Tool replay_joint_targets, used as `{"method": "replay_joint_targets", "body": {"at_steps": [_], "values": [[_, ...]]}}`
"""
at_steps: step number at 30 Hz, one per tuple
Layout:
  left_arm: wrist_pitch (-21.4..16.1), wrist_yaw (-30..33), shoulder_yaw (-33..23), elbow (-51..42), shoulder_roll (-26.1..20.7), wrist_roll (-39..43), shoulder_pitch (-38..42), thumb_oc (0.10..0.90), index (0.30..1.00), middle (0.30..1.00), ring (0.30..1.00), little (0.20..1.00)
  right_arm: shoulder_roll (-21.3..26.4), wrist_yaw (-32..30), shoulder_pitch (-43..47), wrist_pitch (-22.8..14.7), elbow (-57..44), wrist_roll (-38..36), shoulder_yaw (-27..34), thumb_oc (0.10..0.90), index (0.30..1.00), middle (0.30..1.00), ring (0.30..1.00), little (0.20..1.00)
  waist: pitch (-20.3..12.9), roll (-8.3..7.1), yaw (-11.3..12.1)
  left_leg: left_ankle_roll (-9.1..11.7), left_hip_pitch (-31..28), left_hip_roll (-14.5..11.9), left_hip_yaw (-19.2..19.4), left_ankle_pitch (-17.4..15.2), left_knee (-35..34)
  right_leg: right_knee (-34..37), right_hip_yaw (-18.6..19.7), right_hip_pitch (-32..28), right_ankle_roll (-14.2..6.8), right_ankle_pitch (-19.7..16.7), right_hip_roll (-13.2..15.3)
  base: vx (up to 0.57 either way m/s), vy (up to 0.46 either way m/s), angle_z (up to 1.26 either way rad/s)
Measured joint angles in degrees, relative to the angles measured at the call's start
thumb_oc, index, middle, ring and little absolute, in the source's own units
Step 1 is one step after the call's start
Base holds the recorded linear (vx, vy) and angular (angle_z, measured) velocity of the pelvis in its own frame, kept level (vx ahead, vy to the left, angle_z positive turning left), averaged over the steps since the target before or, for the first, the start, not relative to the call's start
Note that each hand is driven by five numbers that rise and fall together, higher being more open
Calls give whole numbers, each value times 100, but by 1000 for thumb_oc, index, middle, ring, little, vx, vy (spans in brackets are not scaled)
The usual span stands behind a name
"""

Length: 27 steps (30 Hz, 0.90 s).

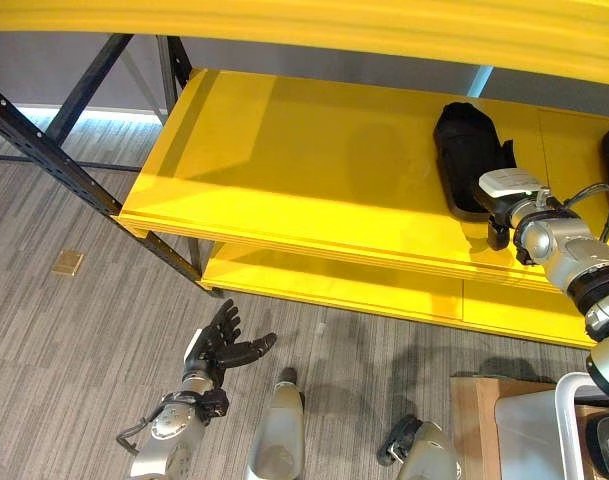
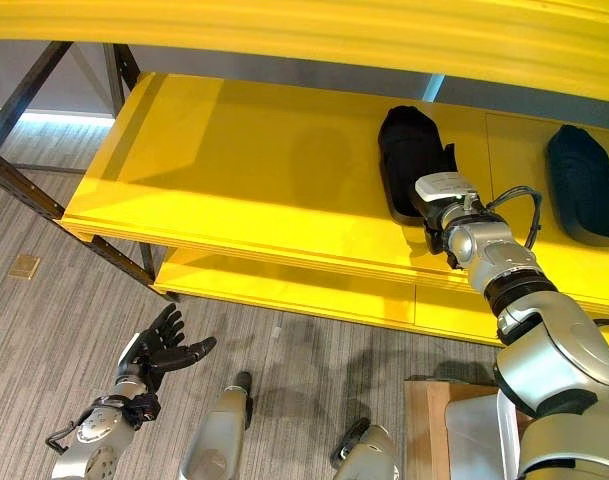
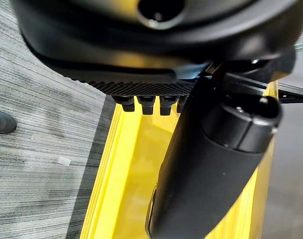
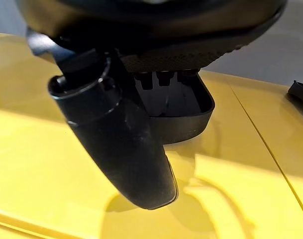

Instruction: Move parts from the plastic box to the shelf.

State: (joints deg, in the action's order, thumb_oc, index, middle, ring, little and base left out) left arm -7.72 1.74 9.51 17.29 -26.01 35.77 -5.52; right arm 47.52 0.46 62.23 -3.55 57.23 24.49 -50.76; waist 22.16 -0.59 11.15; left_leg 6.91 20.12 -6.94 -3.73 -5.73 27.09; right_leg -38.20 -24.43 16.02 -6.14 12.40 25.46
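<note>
Plastic box point(image 1: 544, 425): one, nearest, cut off at the frame edge, a black part showing inside. Left hand point(image 1: 222, 345): low over the floor point(image 1: 74, 330), fingers spread, empty. Right hand point(image 2: 424, 170): on the shelf point(image 2: 254, 170), at a black part point(image 2: 404, 150); hand open. Second black part point(image 2: 584, 185): farther right, partly cut off. Parts counted on the shelf: two. Shelf left of them open.

The place looked like a warehouse or workshop storeroom: a heavy rack of yellow shelf boards point(image 1: 314, 160) on dark perforated steel uprights point(image 1: 44, 150) (braced diagonally) stood on grey striped carpet flooring point(image 1: 74, 330), with black moulded parts point(image 2: 412, 160) stored on it.
</note>
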Motion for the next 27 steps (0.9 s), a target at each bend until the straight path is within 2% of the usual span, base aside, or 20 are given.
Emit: {"method": "replay_joint_targets", "body": {"at_steps": [17, 27], "values": [[-1, 0, -1, 0, 0, 0, 3, 900, 1000, 1000, 1000, 1000, -10, 97, -23, 26, -4, -101, 56, 900, 1000, 1000, 1000, 1000, 9, -19, 2, -3, 84, -10, -15, -2, 70, -17, 10, 65, 26, -18, -14, 0, 0, 0], [-1, 1, -7, 0, -1, 0, 24, 900, 1000, 1000, 1000, 1000, -65, 204, -19, 144, -81, -213, 67, 900, 1000, 1000, 1000, 1000, 46, -87, 7, -2, 89, -10, -17, -2, 80, -17, 11, 64, 27, -19, -17, 0, 0, 0]]}}
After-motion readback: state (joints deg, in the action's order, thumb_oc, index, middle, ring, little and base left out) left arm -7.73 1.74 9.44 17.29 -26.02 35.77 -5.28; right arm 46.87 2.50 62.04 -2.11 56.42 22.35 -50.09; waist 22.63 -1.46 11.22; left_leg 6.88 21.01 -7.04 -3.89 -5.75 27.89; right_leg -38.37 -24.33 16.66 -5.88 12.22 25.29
